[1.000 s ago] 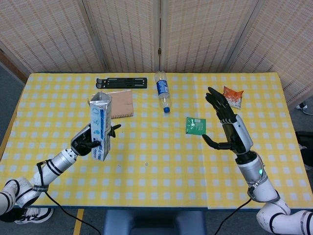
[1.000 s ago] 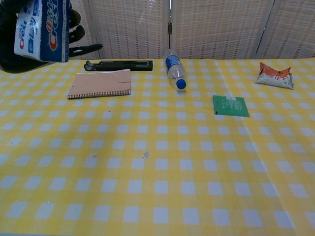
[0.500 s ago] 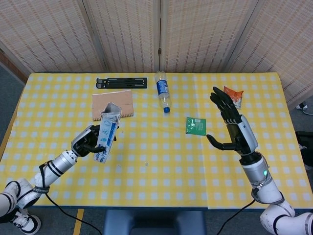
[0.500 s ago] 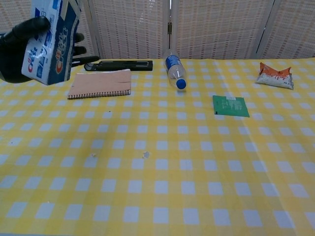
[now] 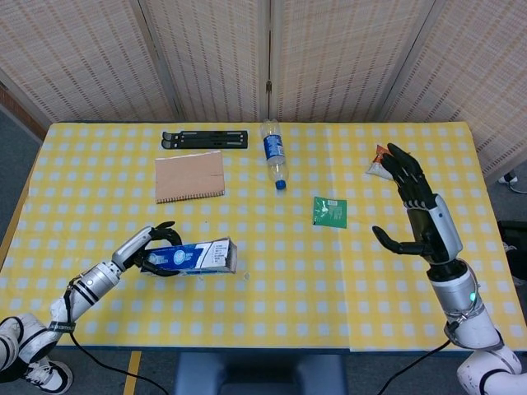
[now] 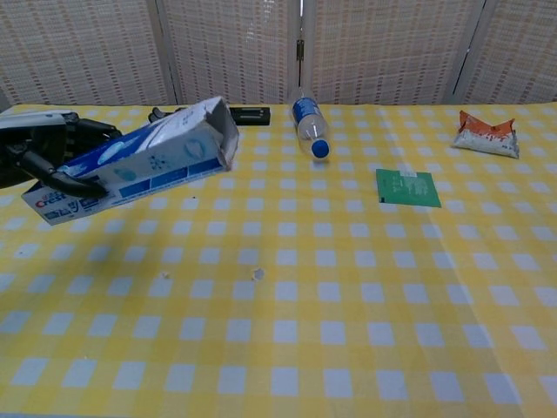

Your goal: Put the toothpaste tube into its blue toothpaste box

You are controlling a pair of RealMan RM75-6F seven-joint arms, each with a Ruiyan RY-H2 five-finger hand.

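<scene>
I have the blue toothpaste box (image 5: 193, 256) gripped in my left robot hand (image 5: 146, 248), lying near the desk (image 5: 272, 304) at seven o'clock. Right robot hand (image 5: 420, 222) open, empty. I'd lower it flat, release gently; no tube visible.

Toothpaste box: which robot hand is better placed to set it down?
Left. The left robot hand already holds the toothpaste box lying sideways low over the table; the right robot hand is open, far across.

A brown notebook (image 5: 190, 176) lies just in front of a black stand (image 5: 204, 139) — a water bottle (image 5: 273, 153) lies beside them. Further right sit a green packet (image 5: 329, 211) and an orange snack bag (image 6: 486, 134) — all on the yellow checked tablecloth (image 5: 280, 280).
</scene>
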